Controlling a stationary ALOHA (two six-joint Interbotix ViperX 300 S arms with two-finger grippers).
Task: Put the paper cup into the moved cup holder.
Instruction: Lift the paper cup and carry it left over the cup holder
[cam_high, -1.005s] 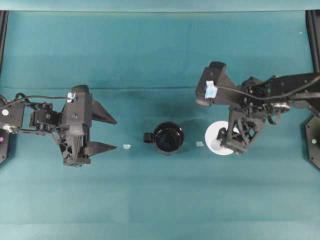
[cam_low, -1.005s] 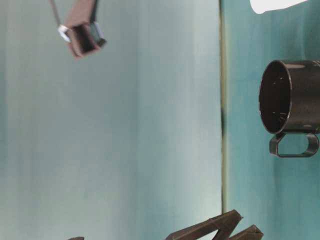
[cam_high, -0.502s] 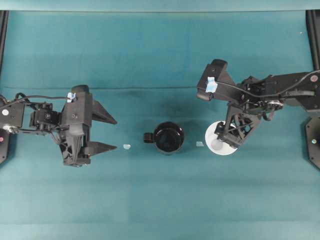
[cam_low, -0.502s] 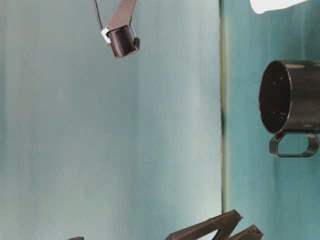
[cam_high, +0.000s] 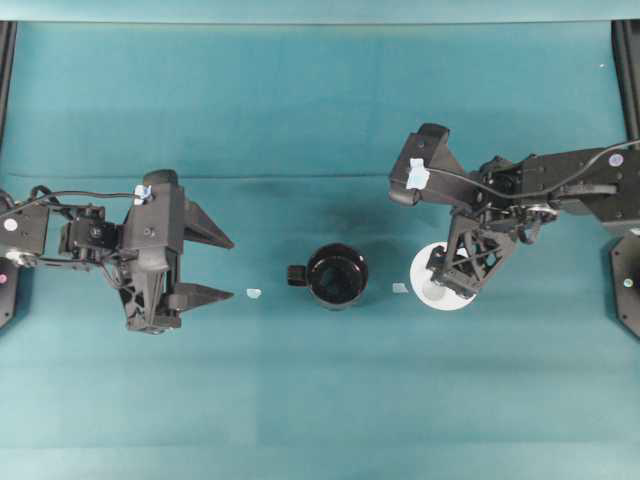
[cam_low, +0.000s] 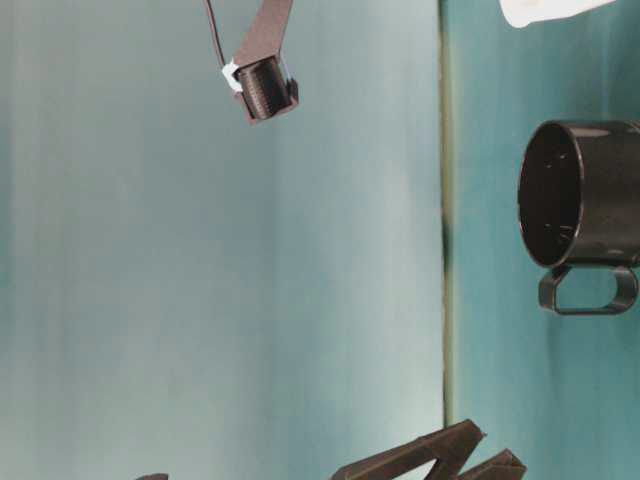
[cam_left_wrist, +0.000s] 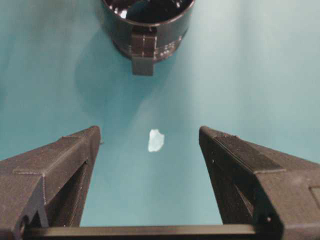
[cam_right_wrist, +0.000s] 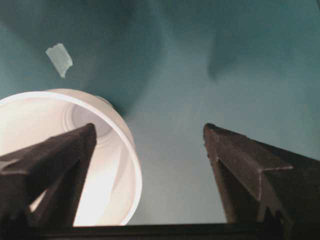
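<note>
Right gripper (cam_high: 447, 283): jaws spread, one finger over the paper cup's mouth, the other outside its wall (apparently lined up to pinch the rim).
Paper cup (cam_high: 428, 277): upright on the teal cloth (cam_high: 320, 100), just right of the cup holder; thin white, tapered.
Cup holder (cam_high: 336, 276): glossy black, round, handle pointing left.
Left gripper (cam_high: 207, 266): spread wide, empty, well left of the holder, seemingly keeping clear.
</note>
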